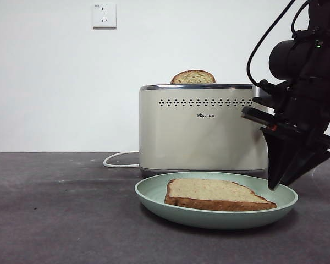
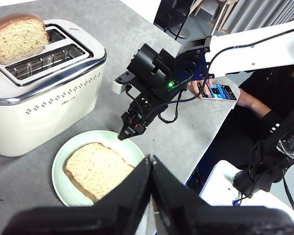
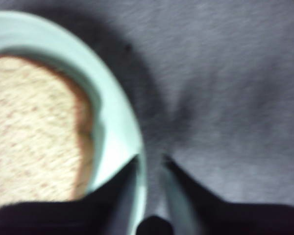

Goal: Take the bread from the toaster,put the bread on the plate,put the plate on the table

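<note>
The right wrist view is blurred throughout; the plate (image 3: 120, 122) and bread (image 3: 34, 132) run off its edge. In the front view, the toaster (image 1: 201, 129) hides most of the narrower slice (image 1: 193, 77). The logo (image 1: 205, 115) is too small to read.

R gripper (image 1: 275, 184) is set at the plate (image 1: 154, 193) rim, w/ the rim (image 3: 137, 161) seen in the narrow gap btwn its tips. Inward of it, the plate is filled by the bread (image 1: 214, 194). Behind it, passage is blocked by the toaster (image 1: 203, 129), a second slice (image 1: 193, 77) sticking up from a slot. Outward of it, bare table (image 3: 235, 88) is left free. L gripper (image 2: 151, 159) is held high, well away from the plate, tips together.
</note>
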Controlling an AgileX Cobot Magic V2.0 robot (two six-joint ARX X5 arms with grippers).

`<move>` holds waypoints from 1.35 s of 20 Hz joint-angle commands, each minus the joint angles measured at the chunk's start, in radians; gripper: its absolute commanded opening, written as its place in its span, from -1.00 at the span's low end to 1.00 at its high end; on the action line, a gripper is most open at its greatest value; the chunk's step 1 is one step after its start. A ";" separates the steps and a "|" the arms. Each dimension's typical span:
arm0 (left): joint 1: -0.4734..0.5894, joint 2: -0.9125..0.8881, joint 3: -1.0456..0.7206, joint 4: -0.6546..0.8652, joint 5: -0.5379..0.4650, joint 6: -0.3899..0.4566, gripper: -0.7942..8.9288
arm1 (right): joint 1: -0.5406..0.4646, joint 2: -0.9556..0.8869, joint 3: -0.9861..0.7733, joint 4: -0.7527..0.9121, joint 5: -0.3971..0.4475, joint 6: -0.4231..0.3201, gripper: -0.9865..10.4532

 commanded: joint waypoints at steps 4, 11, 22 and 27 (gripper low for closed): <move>-0.003 -0.001 -0.003 0.002 -0.001 0.016 -0.85 | -0.002 -0.020 -0.006 -0.001 0.002 -0.007 0.08; -0.003 -0.001 -0.003 -0.001 -0.001 0.038 -0.85 | 0.022 -0.372 -0.006 -0.157 -0.074 -0.026 0.05; -0.003 -0.001 -0.003 -0.024 -0.001 0.039 -0.85 | 0.257 -0.951 -0.006 -0.388 -0.160 -0.048 -0.86; -0.003 -0.001 -0.003 -0.024 -0.001 0.039 -0.85 | 0.271 -0.976 -0.006 -0.444 -0.159 -0.048 -0.85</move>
